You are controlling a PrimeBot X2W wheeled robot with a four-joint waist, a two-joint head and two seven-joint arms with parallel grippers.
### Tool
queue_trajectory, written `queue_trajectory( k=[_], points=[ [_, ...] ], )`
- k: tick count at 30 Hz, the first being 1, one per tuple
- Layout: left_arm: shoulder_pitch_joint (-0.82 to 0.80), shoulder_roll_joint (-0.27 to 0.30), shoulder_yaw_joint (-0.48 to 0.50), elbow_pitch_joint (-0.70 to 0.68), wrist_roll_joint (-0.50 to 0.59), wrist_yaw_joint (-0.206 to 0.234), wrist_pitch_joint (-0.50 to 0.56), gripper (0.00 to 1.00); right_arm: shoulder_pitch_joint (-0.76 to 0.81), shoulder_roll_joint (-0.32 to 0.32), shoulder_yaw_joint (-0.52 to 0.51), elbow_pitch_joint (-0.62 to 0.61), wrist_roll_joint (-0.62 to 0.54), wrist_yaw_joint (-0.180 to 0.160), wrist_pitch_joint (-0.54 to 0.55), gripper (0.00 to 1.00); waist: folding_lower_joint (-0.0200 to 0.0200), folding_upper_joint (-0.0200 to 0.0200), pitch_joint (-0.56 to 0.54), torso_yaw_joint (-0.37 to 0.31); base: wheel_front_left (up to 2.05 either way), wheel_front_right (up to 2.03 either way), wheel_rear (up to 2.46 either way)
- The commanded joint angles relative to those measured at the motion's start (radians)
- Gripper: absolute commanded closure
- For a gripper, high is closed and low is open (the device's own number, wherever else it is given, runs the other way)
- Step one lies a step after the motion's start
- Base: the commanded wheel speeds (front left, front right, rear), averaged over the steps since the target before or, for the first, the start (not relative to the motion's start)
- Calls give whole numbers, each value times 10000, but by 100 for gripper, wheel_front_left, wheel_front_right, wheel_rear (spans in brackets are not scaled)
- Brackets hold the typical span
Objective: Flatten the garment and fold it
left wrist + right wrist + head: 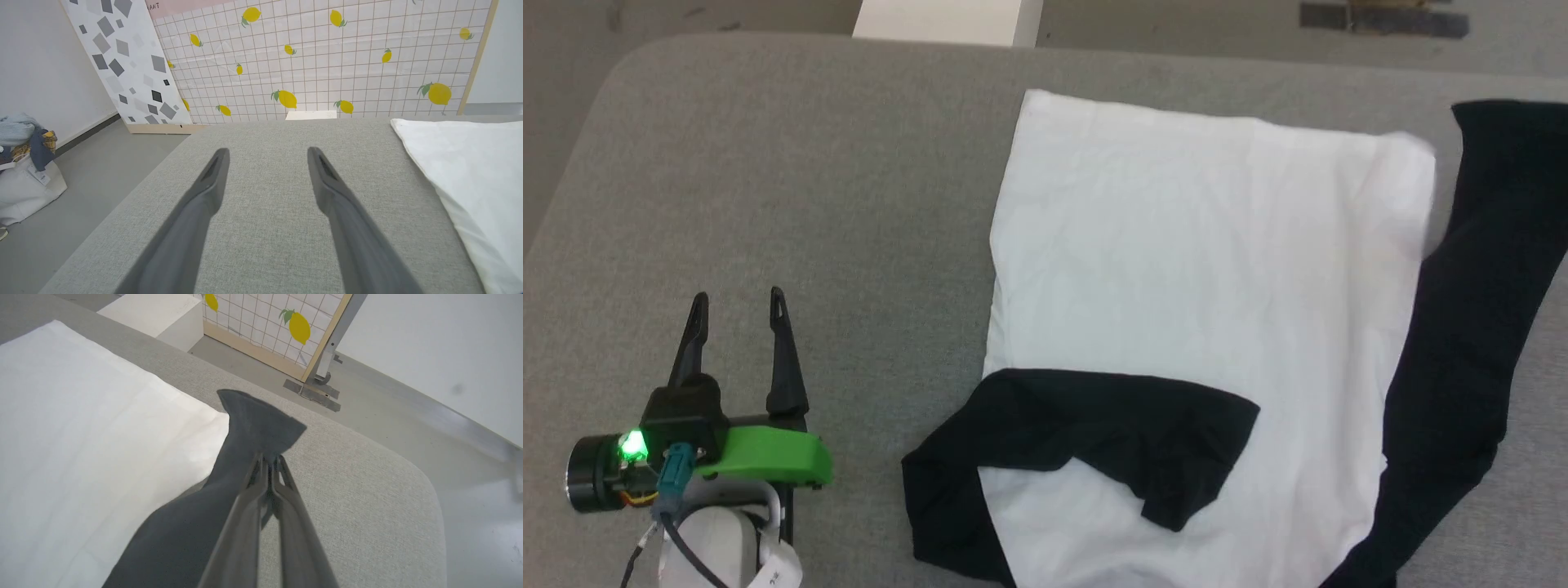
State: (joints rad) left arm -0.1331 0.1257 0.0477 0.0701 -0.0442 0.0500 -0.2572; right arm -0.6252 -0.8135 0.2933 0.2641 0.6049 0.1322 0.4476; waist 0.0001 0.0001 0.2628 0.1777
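On the desk (pixel 768 163), the garment (pixel 1201 269) looks light, limp; right pincer (pixel 270 459) clamps its black sleeve (pixel 253 420), left pincer (pixel 738 295) stands apart, empty.

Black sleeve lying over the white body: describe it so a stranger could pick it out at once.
On the grey table, find the garment, white body spread flat. At its near edge one black sleeve folds inward over the white cloth; the other sleeve runs straight along the robot's right side.
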Motion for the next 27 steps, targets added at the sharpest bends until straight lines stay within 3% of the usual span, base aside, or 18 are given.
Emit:
queue_trajectory(
  k=[1,5,10,14,20,27],
  points=[
    [229,59,56,57,-40,-57,-45,0,325,-97,-107,-245,-139,-15,-102,100,-1,-1,-1045,-680,0,0,0],
    [509,53,127,81,4,-116,-45,0,1006,-164,-616,-1124,-366,-15,-441,100,-1,-1,-1436,-754,0,0,0],
    [831,16,203,70,36,-161,-45,0,1840,363,-1122,-2996,-377,-15,-553,100,-1,-1,-1865,-719,0,0,0],
    [969,-25,202,84,70,-203,-45,0,2492,771,-948,-4693,-527,-15,-299,100,-1,-1,-2080,-590,0,0,0],
    [1095,-137,165,26,96,-211,-45,0,2731,1448,418,-5859,-1120,-15,-213,100,-1,-1,-2079,-438,0,0,0],
    [754,-316,-21,90,75,-279,-45,0,1841,2334,3015,-4864,-1642,-15,-756,100,-1,-1,-1610,-89,0,0,0]
  ],
)
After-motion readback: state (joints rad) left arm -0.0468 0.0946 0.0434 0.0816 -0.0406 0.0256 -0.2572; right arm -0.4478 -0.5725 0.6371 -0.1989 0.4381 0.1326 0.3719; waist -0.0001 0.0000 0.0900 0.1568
